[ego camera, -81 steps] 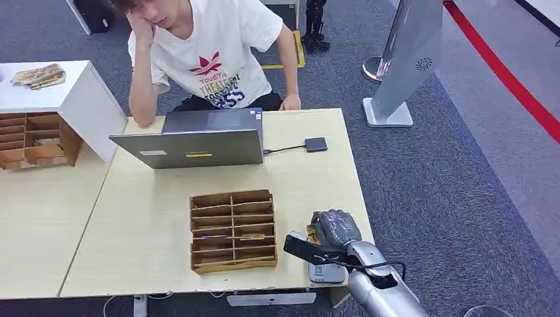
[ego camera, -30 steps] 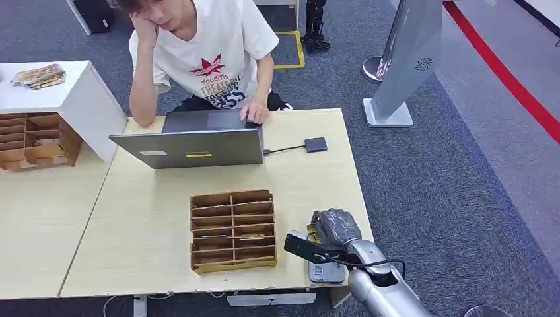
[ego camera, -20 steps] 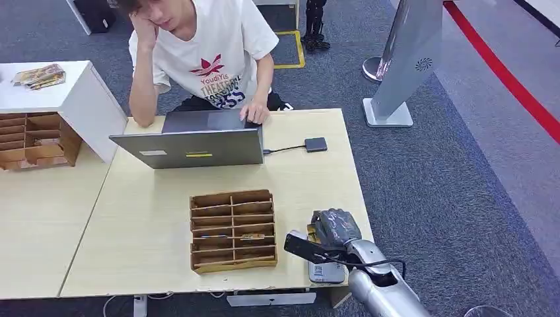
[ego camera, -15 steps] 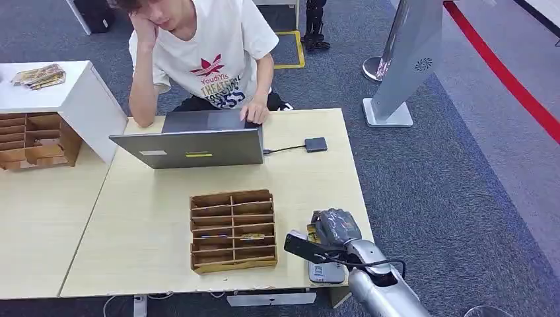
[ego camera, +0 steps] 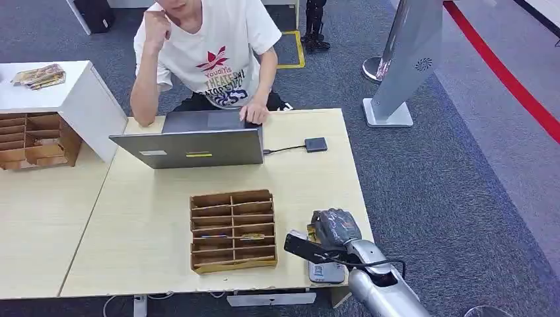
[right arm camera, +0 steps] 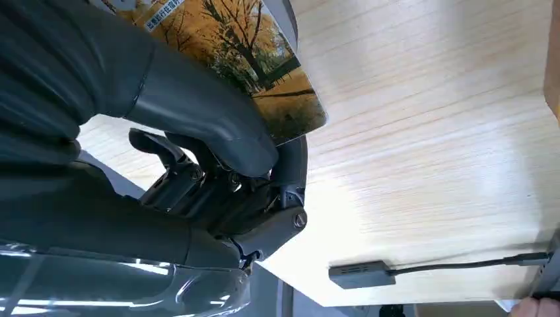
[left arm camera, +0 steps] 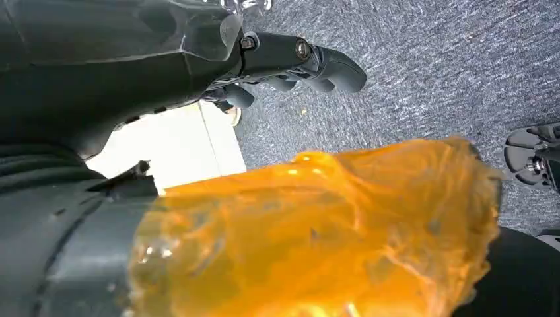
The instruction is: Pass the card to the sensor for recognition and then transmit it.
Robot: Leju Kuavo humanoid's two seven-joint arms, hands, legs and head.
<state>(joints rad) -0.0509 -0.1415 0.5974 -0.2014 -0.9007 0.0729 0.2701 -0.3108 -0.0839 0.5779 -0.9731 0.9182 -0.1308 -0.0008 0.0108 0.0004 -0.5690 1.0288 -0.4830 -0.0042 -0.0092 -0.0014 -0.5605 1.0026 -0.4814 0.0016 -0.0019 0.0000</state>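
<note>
- Right hand [ego camera: 335, 228] positioned over the near right corner of the table [ego camera: 132, 224], fingers curled down around a card [right arm camera: 264, 63].
- Card clamped between the thick thumb [right arm camera: 211, 125] and the darker fingers beneath it in the right wrist view; printed face with yellow autumn trees and a line of small text.
- Card held close above a small light-grey reader [ego camera: 327, 271] lying flat on the table edge below the hand; contact between card and reader cannot be told.
- Black camera block [ego camera: 305, 247] mounted at the right wrist, cable looping back to the silver forearm.
- Left hand [left arm camera: 290, 63] hanging over grey carpet, fingers curled inward with nothing seen between them; orange translucent wrapping [left arm camera: 317, 231] across the foreground, exact closure cannot be told.
- Wooden slotted card rack [ego camera: 232, 230] standing just left of the right hand, a few cards lying in its middle slots.
- Open grey laptop [ego camera: 191, 140] at the far side of the table, cable running to a small dark adapter [ego camera: 315, 144] to its right.
- Person in a white printed T-shirt [ego camera: 211, 53] seated behind the laptop, one hand on its keyboard, other arm propped on an elbow.
- Second wooden rack [ego camera: 33, 140] on the adjoining table at left, beside a white box [ego camera: 72, 99].
- Grey floor stand [ego camera: 406, 63] on the carpet beyond the table's right corner.
</note>
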